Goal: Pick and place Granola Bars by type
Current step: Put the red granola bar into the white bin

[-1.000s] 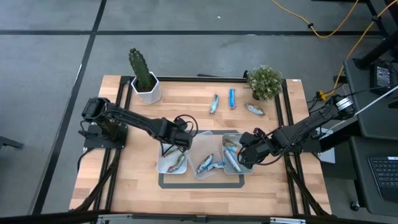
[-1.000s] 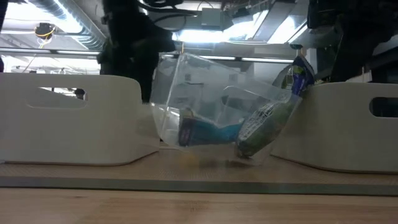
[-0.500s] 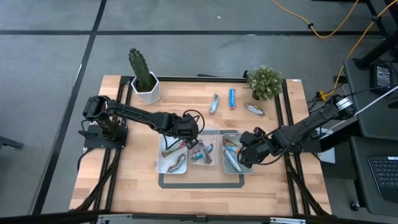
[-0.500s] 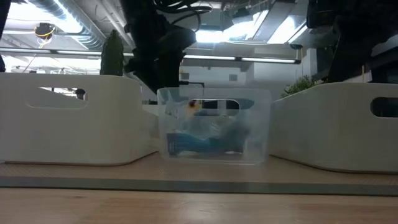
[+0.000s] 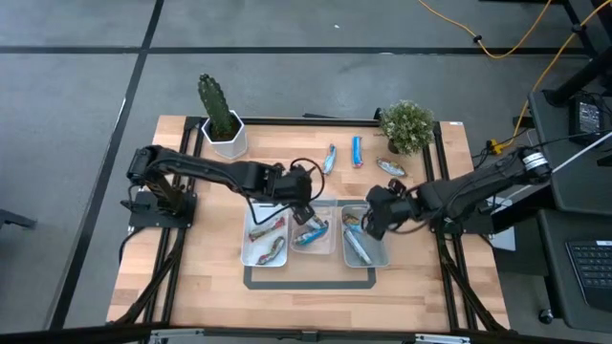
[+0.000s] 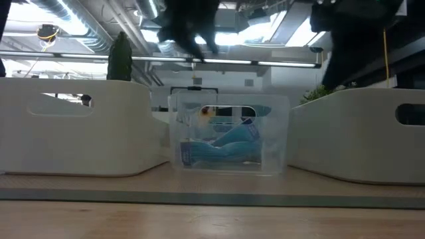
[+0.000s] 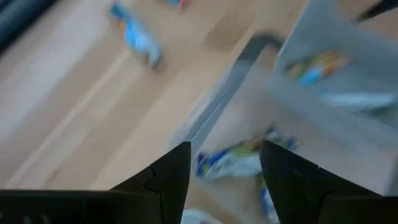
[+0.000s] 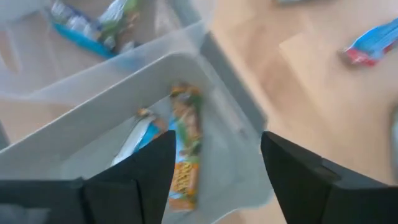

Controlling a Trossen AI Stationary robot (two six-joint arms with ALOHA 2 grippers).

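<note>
- The cactus pot stands at the table's far-left corner, well clear of the work.
- The left tray holds gold-brown bars lying slantwise.
- The left gripper hangs just above the far rim of the middle tray; its fingers are apart with nothing between them.
- The middle tray is clear plastic and holds blue bars lying flat.
- Three Granola Bars are still loose on the wood beyond the trays: a silvery bar, a blue bar and a greenish bar.
- The silvery and blue ones lie with their long axes running roughly away from the trays. The silvery bar is just beyond the left gripper, so that arm looks the nearer for it.
- The right gripper hovers over the far edge of the right tray, jaws spread and empty; a gold-wrapped bar lies in the tray below it. The greenish bar is its closest loose target.
- The bushy potted plant stands just behind that greenish bar and may crowd a reach there.
</note>
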